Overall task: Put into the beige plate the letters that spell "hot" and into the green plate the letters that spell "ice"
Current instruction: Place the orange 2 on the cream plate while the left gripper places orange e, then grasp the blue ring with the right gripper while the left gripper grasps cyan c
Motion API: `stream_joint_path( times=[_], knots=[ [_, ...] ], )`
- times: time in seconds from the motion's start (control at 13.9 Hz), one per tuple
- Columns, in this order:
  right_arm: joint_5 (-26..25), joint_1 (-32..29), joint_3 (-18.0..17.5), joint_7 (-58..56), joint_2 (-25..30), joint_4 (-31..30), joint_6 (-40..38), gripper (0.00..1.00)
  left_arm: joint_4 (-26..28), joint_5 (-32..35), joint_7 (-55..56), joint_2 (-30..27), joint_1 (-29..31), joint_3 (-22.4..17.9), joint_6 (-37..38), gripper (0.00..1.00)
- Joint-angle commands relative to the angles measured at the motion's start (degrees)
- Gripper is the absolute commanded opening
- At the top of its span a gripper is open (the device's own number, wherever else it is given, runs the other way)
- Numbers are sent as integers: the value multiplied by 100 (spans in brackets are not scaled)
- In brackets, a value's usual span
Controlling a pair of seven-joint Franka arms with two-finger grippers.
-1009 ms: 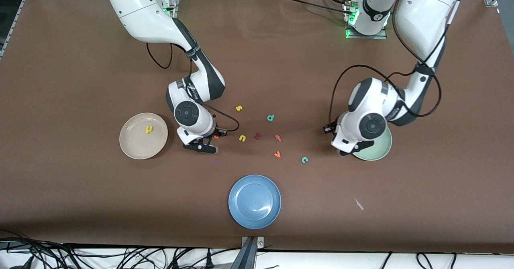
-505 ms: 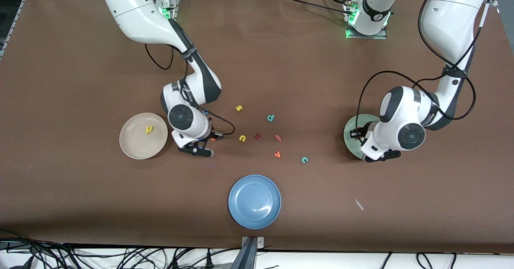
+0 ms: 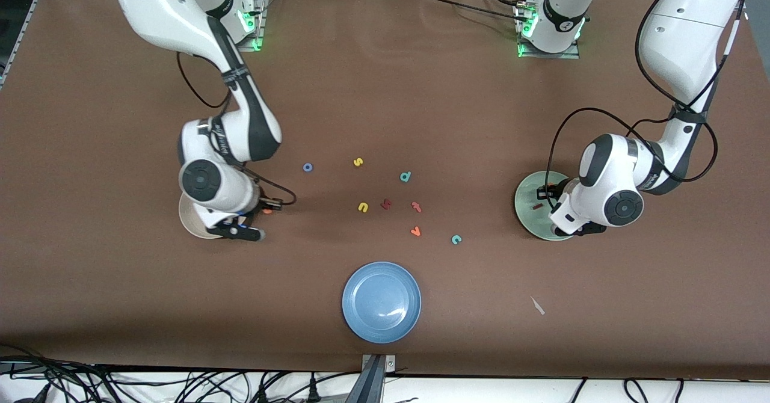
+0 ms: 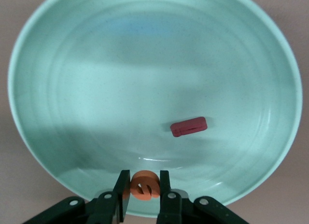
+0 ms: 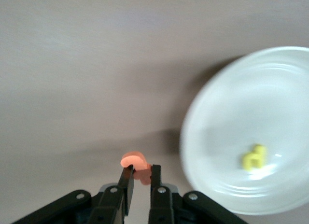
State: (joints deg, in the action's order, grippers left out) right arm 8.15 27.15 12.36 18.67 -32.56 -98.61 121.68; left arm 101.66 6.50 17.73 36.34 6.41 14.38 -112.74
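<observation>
My left gripper (image 4: 144, 175) hangs over the green plate (image 3: 528, 221), shut on the orange e (image 4: 143, 186). The dark red i (image 4: 189, 127) lies in that plate. My right gripper (image 5: 141, 168) is shut on the orange t (image 5: 134, 161), above bare table just beside the beige plate (image 5: 227, 113). The yellow h (image 5: 254, 157) lies in the beige plate, which the right wrist mostly hides in the front view. The blue o (image 3: 307, 166) and the teal c (image 3: 456, 239) lie on the table.
Loose letters lie mid-table: yellow s (image 3: 358, 162), teal d (image 3: 405, 177), yellow u (image 3: 363, 207), a dark red letter (image 3: 386, 204), an orange hooked letter (image 3: 415, 206) and an orange v (image 3: 415, 231). A blue plate (image 3: 381, 302) sits nearest the front camera, with a white scrap (image 3: 537, 305) toward the left arm's end.
The right arm carried the orange t from mid-table toward the beige plate, uncovering the blue o. The left arm swung across the green plate and settled over it.
</observation>
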Motion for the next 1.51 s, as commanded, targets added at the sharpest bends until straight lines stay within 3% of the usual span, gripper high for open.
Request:
stream_joint_path(
  times=[0.0, 0.14, 0.29, 0.36, 0.43, 0.72, 1.08, 1.44],
  knots=[
    [64, 27, 371, -697, 838, -1350, 461, 4, 100, 141, -59, -74, 53, 56, -73, 100],
    [108, 18, 635, -1083, 1084, -2001, 934, 4, 56, 141, 11, -205, 1, 117, 128, 100],
    [125, 1, 768, -1182, 1086, -2206, 1156, 14, -197, 150, -58, -294, -78, 144, 576, 100],
    [160, 1, 768, -1103, 1068, -2206, 1139, 48, -338, 159, -59, -346, -140, 240, 760, 100],
    [343, 1, 777, -1024, 1068, -2163, 1113, 99, -531, 159, -59, -355, -227, 336, 867, 100],
    [661, 54, 576, -77, 1077, -1978, 901, 100, -1331, 63, -41, -338, -369, 610, 973, 100],
    [837, 123, -294, 1759, 1015, -2021, 1682, 100, -1763, 71, 20, -171, -579, 601, 938, 100],
    [837, 905, -322, 2957, 752, -2092, 2246, 100, -2219, 53, 1212, 311, -930, 566, 824, 100]
  ],
)
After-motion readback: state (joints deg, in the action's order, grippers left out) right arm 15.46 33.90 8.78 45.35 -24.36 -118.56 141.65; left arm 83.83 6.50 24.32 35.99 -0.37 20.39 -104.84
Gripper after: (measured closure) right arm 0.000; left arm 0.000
